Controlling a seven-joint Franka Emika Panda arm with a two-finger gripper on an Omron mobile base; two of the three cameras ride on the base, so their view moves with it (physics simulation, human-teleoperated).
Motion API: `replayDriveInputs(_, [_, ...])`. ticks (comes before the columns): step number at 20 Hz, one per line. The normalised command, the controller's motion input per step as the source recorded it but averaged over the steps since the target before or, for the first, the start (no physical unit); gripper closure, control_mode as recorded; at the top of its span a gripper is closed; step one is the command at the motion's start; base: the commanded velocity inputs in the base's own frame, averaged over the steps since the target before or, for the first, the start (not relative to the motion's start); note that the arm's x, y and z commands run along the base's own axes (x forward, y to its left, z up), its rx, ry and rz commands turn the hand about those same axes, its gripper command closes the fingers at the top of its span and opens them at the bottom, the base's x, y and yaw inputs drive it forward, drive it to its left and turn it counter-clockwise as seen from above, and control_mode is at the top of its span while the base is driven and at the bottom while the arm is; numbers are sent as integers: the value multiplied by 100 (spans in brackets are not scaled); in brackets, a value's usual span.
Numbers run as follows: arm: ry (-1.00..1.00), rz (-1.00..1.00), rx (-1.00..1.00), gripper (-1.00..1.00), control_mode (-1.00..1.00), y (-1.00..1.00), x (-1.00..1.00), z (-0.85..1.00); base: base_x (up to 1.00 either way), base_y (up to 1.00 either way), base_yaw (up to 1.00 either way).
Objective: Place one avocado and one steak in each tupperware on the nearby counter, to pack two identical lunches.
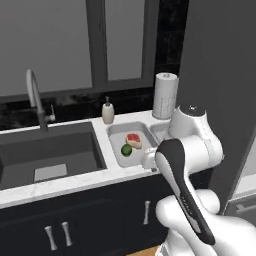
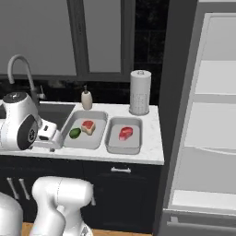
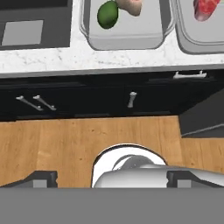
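The gripper point(image 3: 112, 181) is seen at the bottom of the hand view, its jaws spread wide and nothing held between them. Further on, at the middle of the right base view, two tupperware trays lie side by side on the counter point(image 2: 152, 154). The left tray point(image 2: 79, 142) holds an avocado point(image 2: 74, 133), green and rounded, and a steak point(image 2: 88, 126), pale with a red top. The right tray point(image 2: 115, 146) holds only a red steak point(image 2: 125, 133). One lunch is judged complete; an avocado is still missing from the second.
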Motion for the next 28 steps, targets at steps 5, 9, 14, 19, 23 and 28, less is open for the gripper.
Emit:
replayDriveInputs(5, [0,0,0,-100,100,0,0,0,-93,-50,-4])
replayDriveInputs(9, [0,0,0,-100,100,0,0,0,-26,-92,-11])
replayDriveInputs(14, [0,0,0,-100,100,0,0,0,0,-100,-8])
replayDriveInputs(19, [0,0,0,-100,100,0,0,0,0,-100,-2])
replayDriveInputs(23, [0,0,0,-100,100,0,0,0,20,-97,-1])
replayDriveInputs(28, [0,0,0,-100,100,0,0,0,53,-63,-1])
